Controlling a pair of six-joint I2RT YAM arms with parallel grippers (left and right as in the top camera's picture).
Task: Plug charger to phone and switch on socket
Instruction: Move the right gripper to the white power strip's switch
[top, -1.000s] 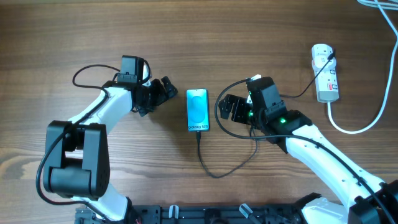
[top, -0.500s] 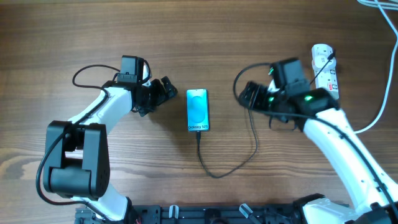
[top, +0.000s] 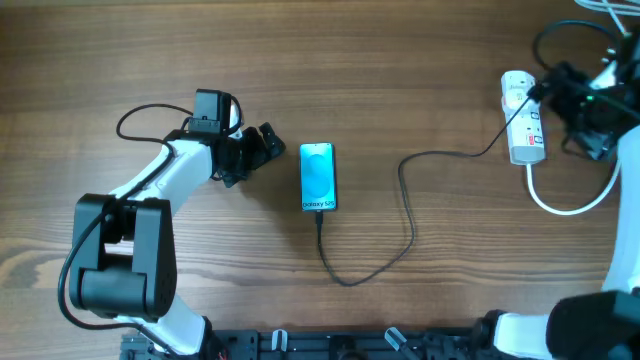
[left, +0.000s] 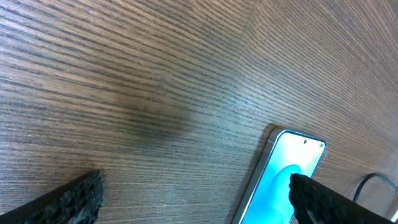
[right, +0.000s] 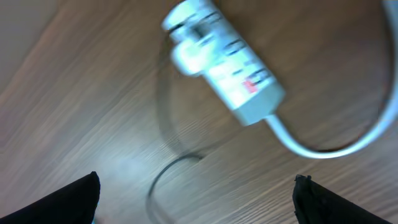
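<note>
Toward the middle of the table (top: 420, 60): phone (top: 318, 177), lying flat, screen up, teal-blue with a pale oval. The white band of text is at the end facing the near edge. Long sides run from near edge to far edge.

Charger (top: 408, 205): thin black cable. One end meets the phone's near short end. From there it runs toward the near edge, loops to the right, climbs back toward the far edge, then trails right to the socket. Black plug (top: 531, 92) sits at the socket's far end, touching it.

Socket (top: 525, 122): white strip with red and dark markings, close to the right edge, toward the far right corner, lying lengthwise near to far. Blurred in the right wrist view; switch position cannot be told. Thick white cord (top: 565, 208) leaves its near end and curves toward the right edge.

Left gripper (top: 262, 148): just left of the phone, apart from it. Jaws spread and empty. The left wrist view shows both fingertips (left: 71, 198) wide apart, bare wood between them, and the phone's far end beside one.

Right gripper (top: 558, 92): at the far right corner, just right of the socket's far end, not touching it. Jaws spread and empty. Its fingertips (right: 65, 200) sit at the lower corners of the right wrist view, with socket, cord and a stretch of cable beyond.
</note>
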